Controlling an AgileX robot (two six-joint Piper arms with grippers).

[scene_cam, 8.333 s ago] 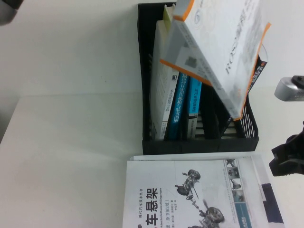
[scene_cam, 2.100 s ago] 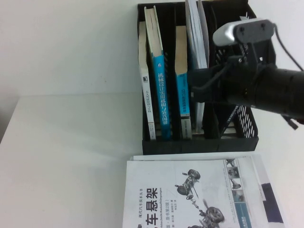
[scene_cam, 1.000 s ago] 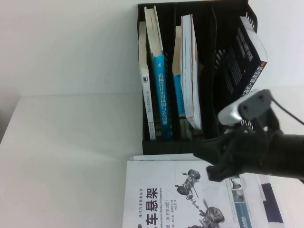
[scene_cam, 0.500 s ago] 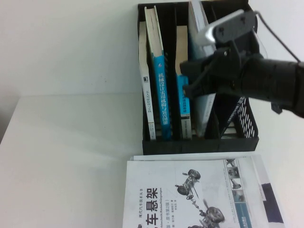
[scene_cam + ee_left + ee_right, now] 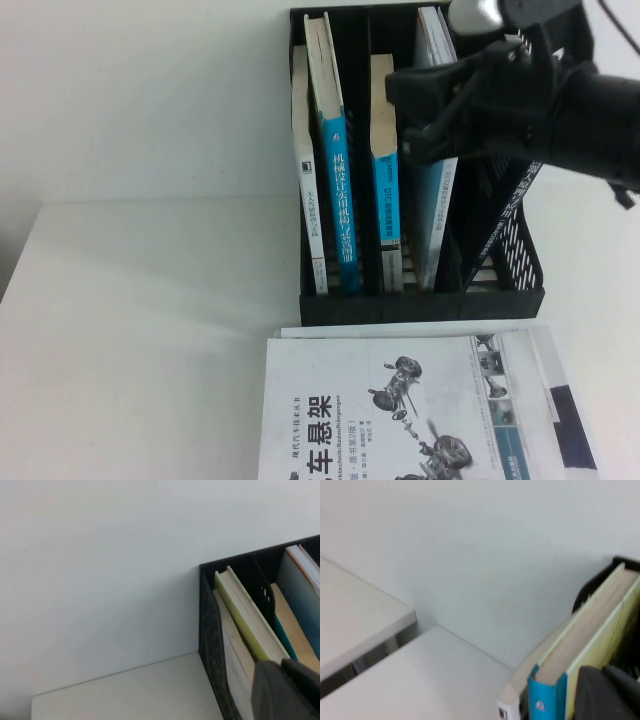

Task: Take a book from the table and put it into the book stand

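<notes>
Since half a second ago the right pincer (image 5: 428,112) has lifted toward the top of the stand (image 5: 420,305), and the book (image 5: 434,225) has straightened from its lean to stand upright in a slot just right of the blue-spined books (image 5: 341,200). Your right arm (image 5: 570,95) reaches in from the right, across the upper half of the stand. The right pincer sits in front of the book's top end, but it is clenched on nothing.

The surface (image 5: 150,340) is plain white and meets a bare white wall (image 5: 140,90) along its far edge. The stand sits against that far edge, right of the middle. A white book picturing car parts (image 5: 400,410) lies flat at the near edge, just in front of the stand.

Your left pincer (image 5: 286,690) is outside the high view. It shows only as a dark shape in the left wrist view and is clenched on nothing, off the stand's far left corner. That view also shows you the perforated side wall of the stand and the page edges of the books in the leftmost slots. The right wrist view shows a second pale ledge (image 5: 355,605) beyond the surface, which the high view does not give.
</notes>
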